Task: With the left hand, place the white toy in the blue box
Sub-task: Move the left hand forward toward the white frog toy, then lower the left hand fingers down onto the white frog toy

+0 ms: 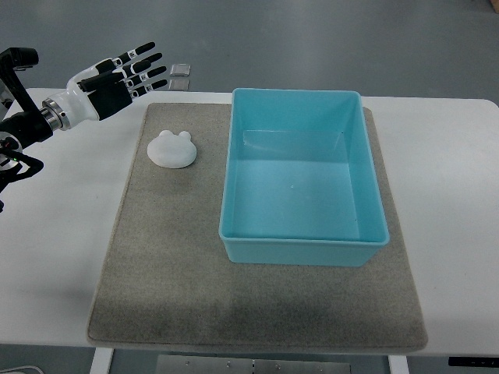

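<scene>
left hand [125, 74]: mine, came in from the bench's far-left corner, hovering over that corner just off the mat; fingers spread and straight, holding nothing, fingertips pointing right along the far edge.
right hand: not in view, so left was the only hand near the work.
white toy [172, 148]: lay on the grey mat [179, 280], near its far-left corner, flat on the mat, just left of the blue box [300, 253] but not touching it.
toy from hand: toward me and a bit right of the fingertips; near, clear gap, nothing between them.
toy long axis: barely any; roundish blob, slightly wider left-right than deep, two small bumps on its far edge like ears or eyes.
toy look: plain matte white, smooth domed top, low profile, frog-ish or bear-ish head shape; looked rigid, though I couldn't be sure.
blue box: open-topped, light blue, nothing inside, sat on the mat's centre-right, long side running near-far; left wall was the one nearest the toy.
step: reach not yet done, toy ungrasped, task at its start by my read.
next move needs: I judged hand had to drop and pull toward me onto the toy, then lift over the box's left wall.
risk: low dome might slip from fingers.
</scene>
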`<state>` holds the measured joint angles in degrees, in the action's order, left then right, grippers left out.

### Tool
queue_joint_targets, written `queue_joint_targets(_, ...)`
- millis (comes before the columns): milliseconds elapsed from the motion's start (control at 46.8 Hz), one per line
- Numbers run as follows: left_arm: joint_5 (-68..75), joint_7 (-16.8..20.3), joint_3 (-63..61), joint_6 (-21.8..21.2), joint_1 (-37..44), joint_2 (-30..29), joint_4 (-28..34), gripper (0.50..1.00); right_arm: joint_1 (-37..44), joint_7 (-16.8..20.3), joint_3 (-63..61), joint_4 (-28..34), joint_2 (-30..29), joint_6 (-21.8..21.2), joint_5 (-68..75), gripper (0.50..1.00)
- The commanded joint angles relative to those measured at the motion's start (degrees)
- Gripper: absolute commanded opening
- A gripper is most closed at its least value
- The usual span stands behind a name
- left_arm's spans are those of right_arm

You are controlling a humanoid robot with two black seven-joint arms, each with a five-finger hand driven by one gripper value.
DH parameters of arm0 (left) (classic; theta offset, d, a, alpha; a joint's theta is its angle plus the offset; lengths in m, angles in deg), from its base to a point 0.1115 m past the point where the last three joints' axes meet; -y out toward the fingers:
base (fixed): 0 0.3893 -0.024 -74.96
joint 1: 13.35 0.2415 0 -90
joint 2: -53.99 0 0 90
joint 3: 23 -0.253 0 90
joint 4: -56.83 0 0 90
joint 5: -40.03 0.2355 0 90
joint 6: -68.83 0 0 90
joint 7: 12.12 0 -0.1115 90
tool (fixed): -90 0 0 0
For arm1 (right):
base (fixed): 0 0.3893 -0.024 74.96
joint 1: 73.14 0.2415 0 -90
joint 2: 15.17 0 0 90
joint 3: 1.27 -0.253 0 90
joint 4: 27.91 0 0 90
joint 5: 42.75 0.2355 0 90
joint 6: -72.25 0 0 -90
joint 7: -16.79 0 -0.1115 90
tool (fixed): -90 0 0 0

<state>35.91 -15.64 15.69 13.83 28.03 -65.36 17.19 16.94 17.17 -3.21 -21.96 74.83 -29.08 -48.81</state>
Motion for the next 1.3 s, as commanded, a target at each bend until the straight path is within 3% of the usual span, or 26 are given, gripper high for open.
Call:
queue_joint_targets(0,0.0,0.0,0.0,0.0,0.0,0.1,0.0,0.994,0.0,0.1,0.0,0.0,0.0,0.0,0.0,0.936)
queue_joint_targets(513,1.3,1.1,0.0,0.0,-2.1,1.0,2.8,0.994,0.0,0.0,0.0,0.0,0.0,0.0,0.0,0.936)
queue_joint_targets(663,17.0,1.5,-0.1,0.0,-4.4,0.9,3.3,0.994,0.0,0.1,0.0,0.0,0.0,0.0,0.0,0.936)
queue_joint_targets(856,35.1,7.0,0.6,0.0,-5.3,0.1,2.8,0.994,0.0,0.0,0.0,0.0,0.0,0.0,0.0,0.936)
queue_joint_targets(1005,46.7,7.5,0.5,0.0,-6.5,-0.8,2.6,0.994,0.0,0.0,0.0,0.0,0.0,0.0,0.0,0.936)
queue_joint_targets(1283,65.8,10.9,0.5,0.0,-6.8,-4.1,-6.2,0.990,0.0,0.1,0.0,0.0,0.0,0.0,0.0,0.936)
